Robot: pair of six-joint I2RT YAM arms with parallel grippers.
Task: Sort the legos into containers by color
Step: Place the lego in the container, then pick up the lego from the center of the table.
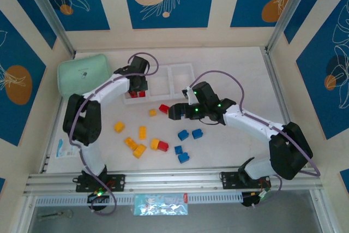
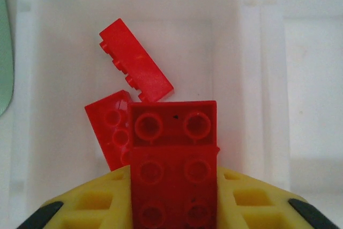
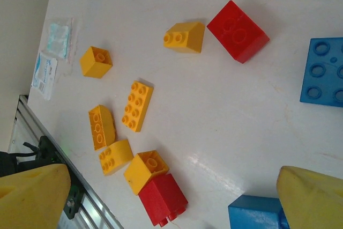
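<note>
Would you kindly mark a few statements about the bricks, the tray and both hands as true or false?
1. The left hand grips a red brick over a compartment holding red bricks. True.
2. The right hand holds a blue brick. False: it is open, above the table.
3. Blue bricks lie loose on the table. True.
4. The mint pouch sits right of the tray. False: it sits left.
5. The yellow bricks are in the tray. False: they lie on the table.
</note>
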